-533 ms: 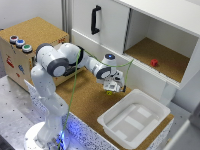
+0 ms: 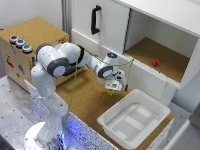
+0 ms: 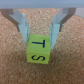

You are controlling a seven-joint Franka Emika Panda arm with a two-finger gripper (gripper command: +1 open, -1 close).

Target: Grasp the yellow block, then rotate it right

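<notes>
Exterior view: white arm (image 2: 55,65) reaching from its base at lower left out over the cork-topped bench (image 2: 90,102), with the tool (image 2: 114,89) pointed down near the bench's middle. Right at the fingertips, the yellow block (image 2: 110,92), small and yellow-green, at or just above the cork; cannot tell from here whether resting or lifted. Toward the exterior view's right and nearer the camera, a white bin (image 2: 134,119), near the block but apart from it. Behind, a white cabinet with a black handle (image 2: 94,19) on its shut door and an open compartment holding a small red block (image 2: 154,62), well apart from the tool. At the exterior view's left, a cork-topped wooden box (image 2: 27,42) carrying three round buttons (image 2: 20,43). Green cable looping from the arm toward the wrist. Wrist view: two grey fingers (image 3: 20,22) flanking the yellow block, one on each side, its faces marked with black letters T and S. Block sitting between the fingertips and partly past them; fingers close against its sides, though firm contact cannot be told from the blur. Cork surface all around beneath.
</notes>
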